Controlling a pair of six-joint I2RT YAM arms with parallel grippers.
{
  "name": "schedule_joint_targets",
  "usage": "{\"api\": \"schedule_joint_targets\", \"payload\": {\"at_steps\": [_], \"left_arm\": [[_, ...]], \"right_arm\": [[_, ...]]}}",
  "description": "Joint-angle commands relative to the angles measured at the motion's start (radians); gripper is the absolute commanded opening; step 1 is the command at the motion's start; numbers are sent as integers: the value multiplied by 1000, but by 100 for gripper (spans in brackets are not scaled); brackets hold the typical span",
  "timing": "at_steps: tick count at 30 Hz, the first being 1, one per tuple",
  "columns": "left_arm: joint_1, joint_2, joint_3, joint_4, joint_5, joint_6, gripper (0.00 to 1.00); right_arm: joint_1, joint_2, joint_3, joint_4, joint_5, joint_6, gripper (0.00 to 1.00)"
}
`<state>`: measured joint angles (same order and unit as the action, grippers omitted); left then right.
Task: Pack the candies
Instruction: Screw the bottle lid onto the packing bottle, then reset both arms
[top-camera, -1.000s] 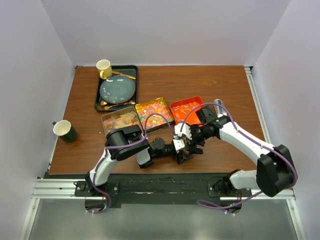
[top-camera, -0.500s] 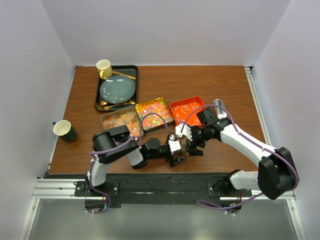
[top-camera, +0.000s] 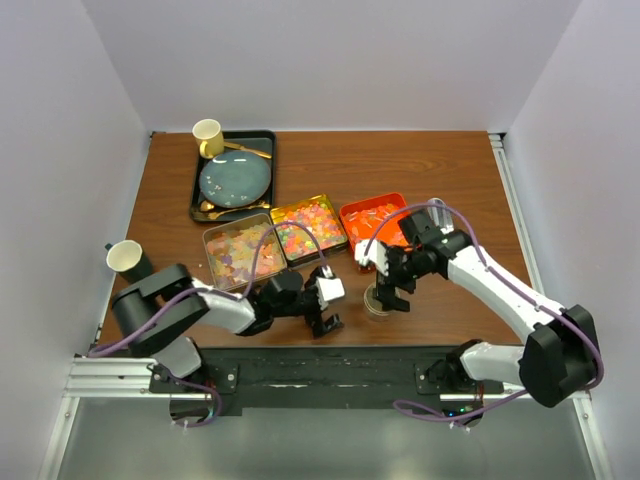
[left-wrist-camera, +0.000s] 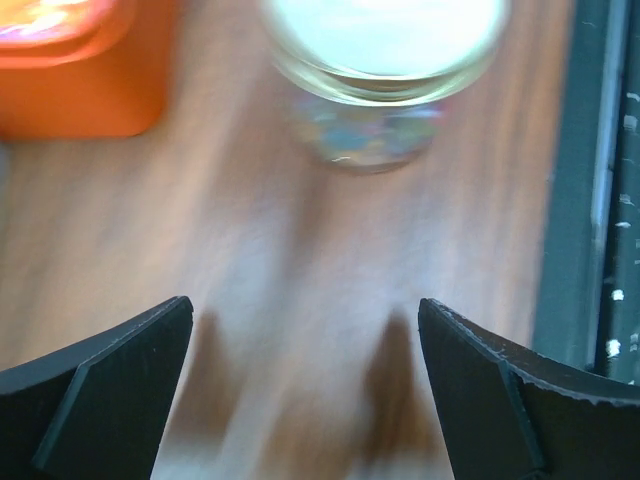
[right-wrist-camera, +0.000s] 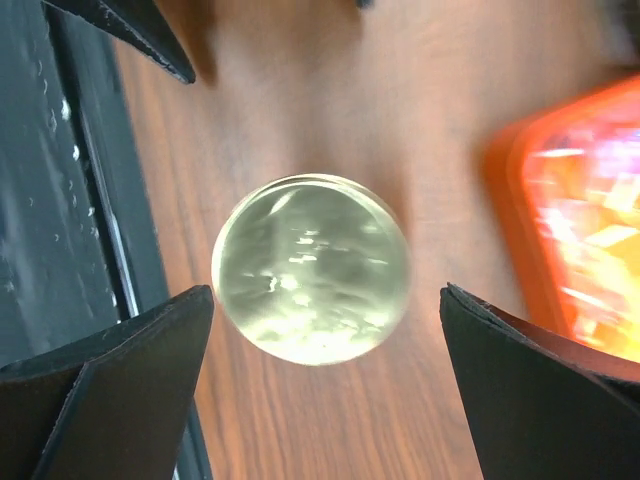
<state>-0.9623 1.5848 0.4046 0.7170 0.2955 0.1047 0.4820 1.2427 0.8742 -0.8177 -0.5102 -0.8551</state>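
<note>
— Grippers, seen from above?
— Both wide open and empty: left gripper (top-camera: 324, 318), right gripper (top-camera: 390, 298). The jar (top-camera: 377, 304) sits under the right one. Many candies (top-camera: 240, 252) fill the tins (top-camera: 206, 240) behind.
— Left wrist?
— Some candies inside the jar.
— Right wrist?
— The lid (right-wrist-camera: 312, 265) looks on. Packing looks done. Next, lift away without bumping.

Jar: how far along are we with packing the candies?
Done: the jar stands closed under its lid, candies showing through the glass. In hand: nothing; both grippers are open, the right gripper above the lid, the left gripper beside the jar, apart. Left: perhaps little; the tins hold more candies, if another jar follows.
</note>
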Motion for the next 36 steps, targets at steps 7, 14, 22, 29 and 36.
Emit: {"api": "schedule_joint_targets", "payload": {"at_steps": [7,14,22,29,36], "left_arm": [[189,-285,227,-445,1,19,100],[361,-322,396,-606,-36,79,100],[461,-250,712,-951,-9,167,100],[513,-256,711,-929,7,26,100],[533,-206,804,-964,-47,24,100]], "right_arm": [[-287,57,264,124,298,564,99],[-341,-41,290,112,473,645,99],[-362,-156,358,-69,763,847,99],[-367,-290,339,-123,806,869,99],[-387,-330,293,-75,771,861,99]]}}
